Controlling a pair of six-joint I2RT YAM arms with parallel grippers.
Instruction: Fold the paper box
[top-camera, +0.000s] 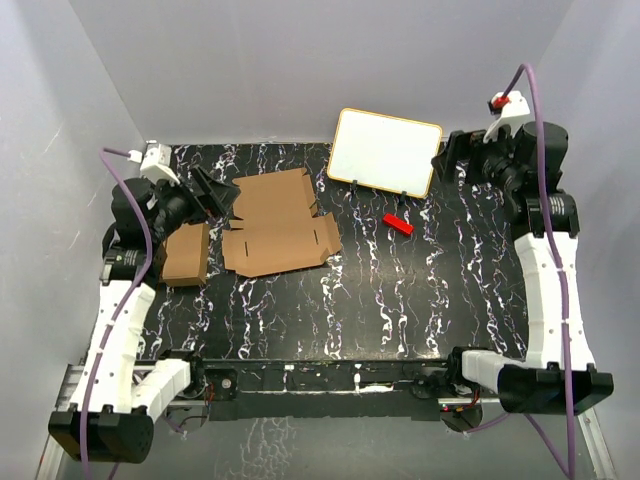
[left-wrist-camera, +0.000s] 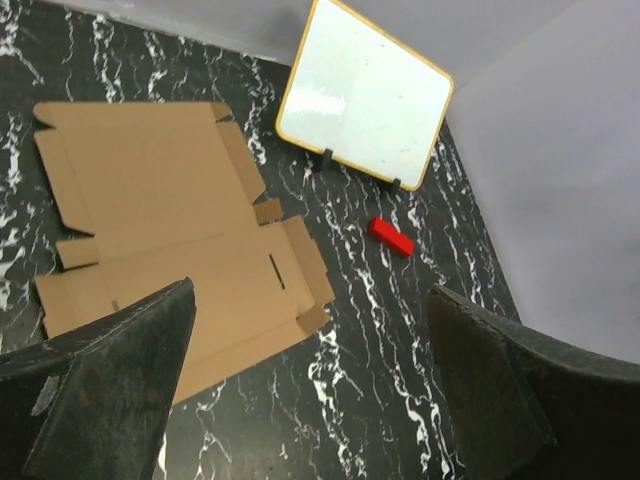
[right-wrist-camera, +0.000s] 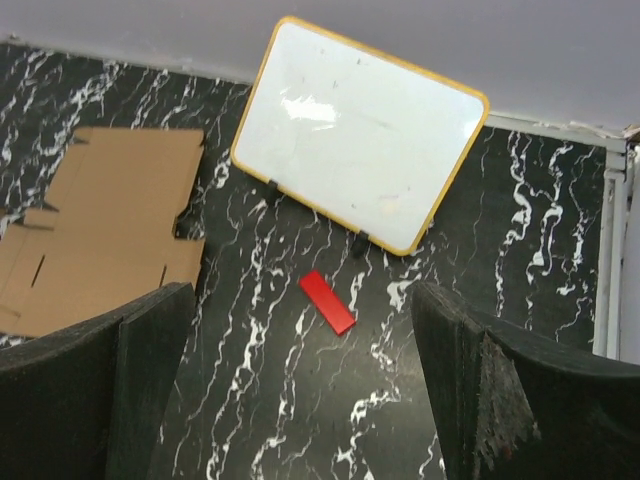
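The paper box (top-camera: 278, 220) lies unfolded and flat on the surface (top-camera: 400, 300), left of centre and toward the far edge. It presents as one broad brown cardboard sheet with notched edges, visible creases and side flaps. The upper panel extends toward the back wall, and the lower panel carries short slits. No part of the sheet is folded over, though the side flaps on its right edge stand partly raised. The brown cardboard cartons (top-camera: 187, 254) rest just beside the sheet's near left edge, close to the left arm. The left pincer (top-camera: 215, 195) is positioned at the sheet's far left corner in the top view. The left wrist view shows it raised above the cardboard, jaws spread wide apart and gripping nothing. To the right of the sheet, the white board (top-camera: 385, 150) with a yellow rim stands propped on two small black feet near the back wall. The red block (top-camera: 398, 224) lies flat on the surface just in front of the board, apart from both the board and the sheet. The right pincer (top-camera: 446, 160) is located at the far right, just beside the board's right edge. Its jaws are likewise spread wide apart, with nothing between them.
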